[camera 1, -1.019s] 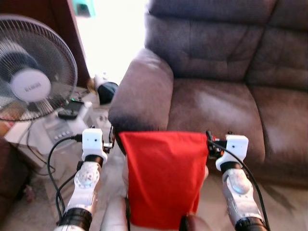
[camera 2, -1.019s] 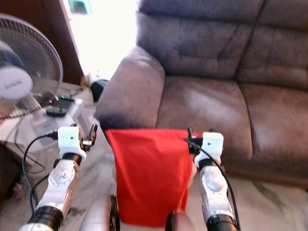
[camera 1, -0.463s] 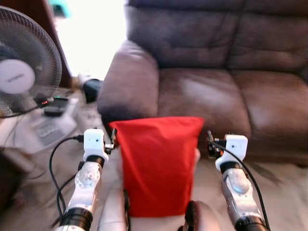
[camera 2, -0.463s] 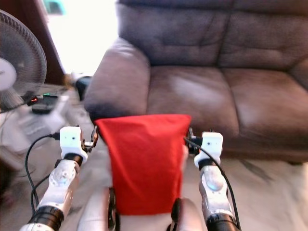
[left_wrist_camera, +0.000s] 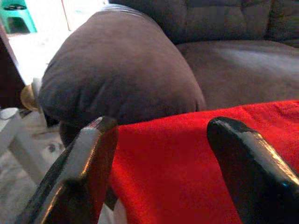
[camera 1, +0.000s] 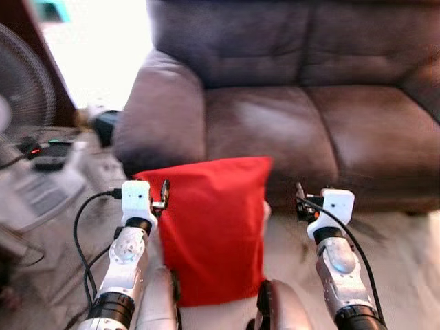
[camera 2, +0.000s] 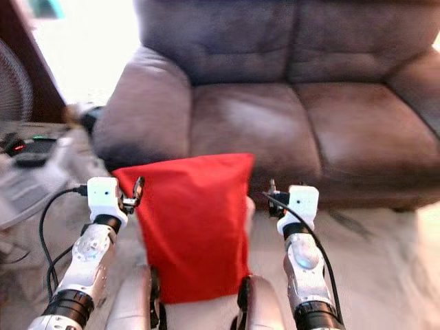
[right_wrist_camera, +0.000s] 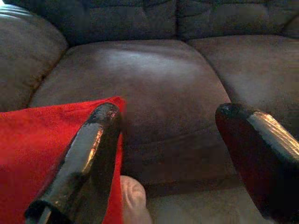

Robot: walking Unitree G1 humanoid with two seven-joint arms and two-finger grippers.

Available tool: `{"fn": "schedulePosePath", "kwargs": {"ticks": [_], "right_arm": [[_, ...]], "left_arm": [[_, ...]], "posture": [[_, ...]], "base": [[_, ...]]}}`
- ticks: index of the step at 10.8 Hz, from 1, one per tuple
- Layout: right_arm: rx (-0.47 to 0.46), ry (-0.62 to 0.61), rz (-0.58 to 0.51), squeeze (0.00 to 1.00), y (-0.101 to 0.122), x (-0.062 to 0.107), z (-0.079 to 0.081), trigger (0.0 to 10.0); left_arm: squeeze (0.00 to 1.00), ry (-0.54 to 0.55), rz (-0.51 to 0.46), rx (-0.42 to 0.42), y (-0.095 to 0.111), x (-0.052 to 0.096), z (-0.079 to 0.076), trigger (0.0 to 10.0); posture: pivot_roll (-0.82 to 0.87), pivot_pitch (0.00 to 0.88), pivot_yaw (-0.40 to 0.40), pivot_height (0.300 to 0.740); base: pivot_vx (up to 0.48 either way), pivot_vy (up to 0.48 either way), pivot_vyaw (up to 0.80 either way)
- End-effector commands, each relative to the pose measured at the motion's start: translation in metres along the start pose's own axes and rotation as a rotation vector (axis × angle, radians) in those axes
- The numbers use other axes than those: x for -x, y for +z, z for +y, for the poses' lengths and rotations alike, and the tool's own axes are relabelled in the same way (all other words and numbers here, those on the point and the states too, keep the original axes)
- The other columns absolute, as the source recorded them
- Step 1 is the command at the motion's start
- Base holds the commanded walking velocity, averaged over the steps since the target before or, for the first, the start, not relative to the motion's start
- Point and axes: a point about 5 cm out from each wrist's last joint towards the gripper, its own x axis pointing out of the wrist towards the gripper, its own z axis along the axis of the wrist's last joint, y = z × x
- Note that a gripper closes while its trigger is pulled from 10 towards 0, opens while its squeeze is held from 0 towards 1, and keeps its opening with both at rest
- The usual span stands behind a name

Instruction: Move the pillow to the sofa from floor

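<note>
The red pillow [camera 1: 210, 234] hangs upright between my two arms, off the floor, its top edge level with the front of the brown sofa's seat [camera 1: 275, 130]. My left gripper [camera 1: 163, 194] is open at the pillow's upper left corner; in the left wrist view the red cloth [left_wrist_camera: 196, 163] spans the space between its fingers [left_wrist_camera: 88, 154]. My right gripper [camera 1: 300, 201] is open at the pillow's right side, and its fingers [right_wrist_camera: 93, 144] are clear of the cloth's edge. The pillow's lower end is in plain view.
The sofa's padded left armrest [camera 1: 155, 103] stands just beyond the left gripper. A standing fan [camera 1: 20, 96] and a low white unit [camera 1: 41, 189] with small devices sit at the left. A black cable [camera 1: 82, 234] loops by my left arm. Pale floor [camera 1: 405, 254] lies at the right.
The view has swung right, so the sofa seat now lies straight ahead and the fan slides off to the left. The pillow stays between my arms and sits closer to the left gripper.
</note>
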Motion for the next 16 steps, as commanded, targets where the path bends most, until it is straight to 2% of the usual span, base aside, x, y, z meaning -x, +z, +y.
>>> {"fn": "schedulePosePath", "kwargs": {"ticks": [1,3,4,5,16], "right_arm": [[-0.005,0.002,0.023,0.00,-0.0040,0.0013,0.0004,10.0],[0.035,0.035,0.006,0.00,-0.0015,0.0011,0.0031,10.0],[0.011,0.024,0.008,0.00,-0.0021,0.0013,0.0035,10.0],[-0.019,0.011,0.013,0.00,-0.0026,0.0010,0.0014,10.0],[-0.015,-0.010,0.015,0.00,-0.0023,-0.0011,0.0005,10.0]], "left_arm": [[0.00,0.001,-0.014,0.003,0.0056,-0.0028,0.0014,10.0],[0.00,0.018,-0.011,0.003,0.0064,-0.0043,0.0033,10.0],[0.00,0.021,-0.008,0.000,0.0067,-0.0052,0.0035,10.0],[0.00,0.024,-0.008,-0.003,0.0068,-0.0052,0.0037,10.0],[0.00,0.013,-0.010,-0.002,0.0068,-0.0036,0.0038,10.0]], "posture": [[0.04,0.114,-0.028,0.613],[0.04,0.115,-0.027,0.613],[0.04,0.115,-0.028,0.613],[0.04,0.115,-0.028,0.613],[0.04,0.111,-0.025,0.613]], "base": [[0.000,0.000,0.00],[0.000,0.000,0.40],[0.000,0.000,0.80],[0.251,0.000,0.00],[0.266,0.000,0.00]]}}
